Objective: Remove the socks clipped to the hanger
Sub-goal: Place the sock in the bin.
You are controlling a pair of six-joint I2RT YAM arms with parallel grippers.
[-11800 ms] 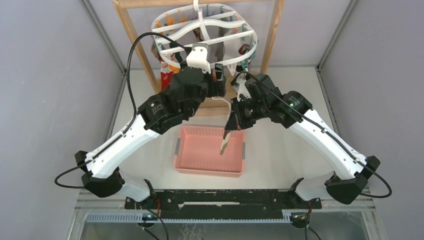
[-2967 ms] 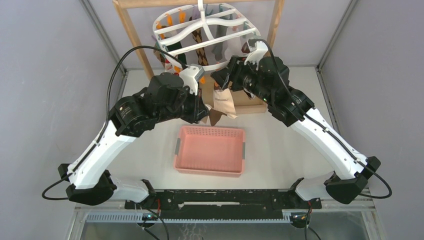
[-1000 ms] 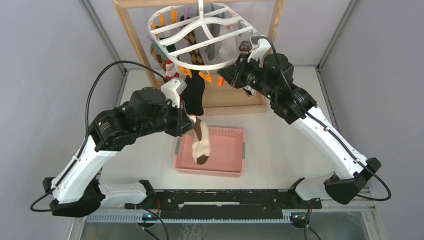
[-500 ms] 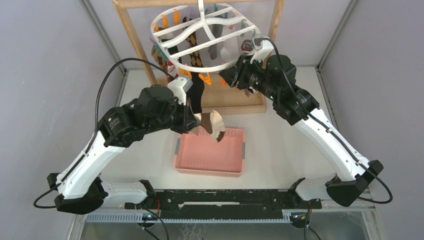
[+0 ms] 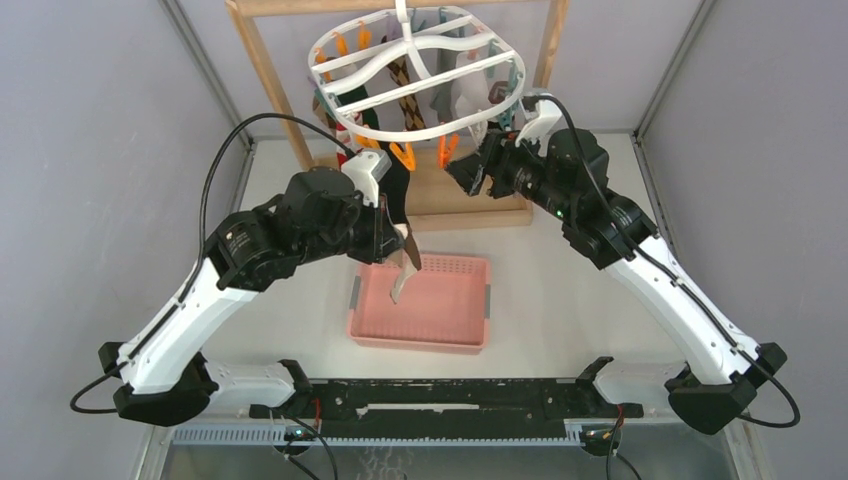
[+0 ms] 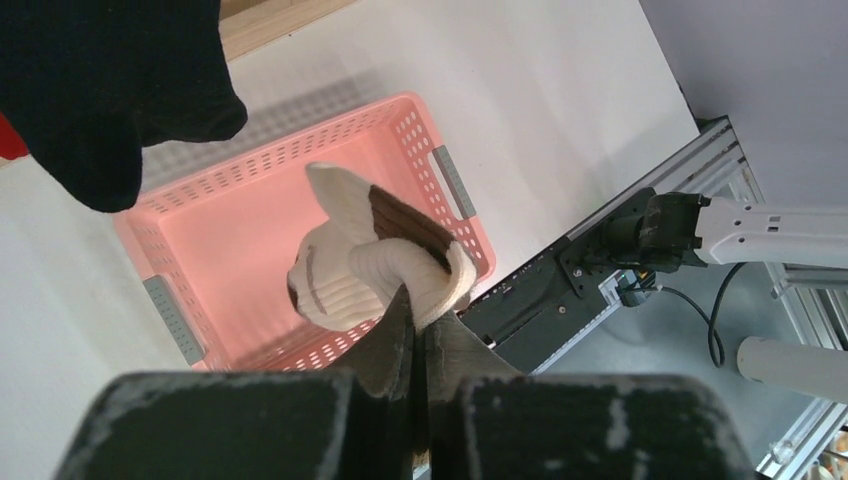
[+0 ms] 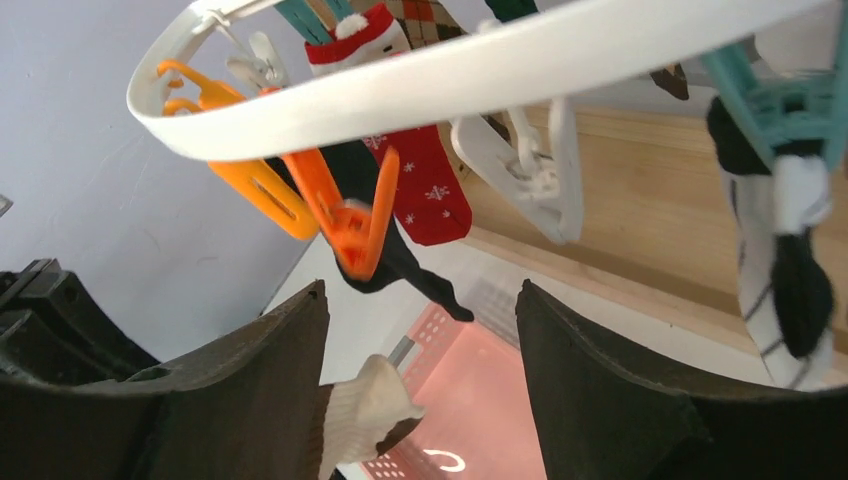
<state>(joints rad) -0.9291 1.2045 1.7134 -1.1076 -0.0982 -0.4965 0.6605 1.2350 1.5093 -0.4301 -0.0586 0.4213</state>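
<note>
Beige-and-brown ribbed sock hangs straight down from my left tool, which is clenched on its cuff, right above the pink perforated plastic basket at centre frame. My right tool is released and empty, just below the rim of the white plastic hanger, upper frame.

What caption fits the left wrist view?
Left gripper shut on a beige-and-brown sock above the pink basket, black sock nearby.

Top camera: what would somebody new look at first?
Probably the white hanger up at the back, with socks and bright clips dangling from it. Next, the left gripper pinching a cream-and-brown sock above the pink basket in the middle, while the right gripper hangs open by the hanger's rim.
</note>
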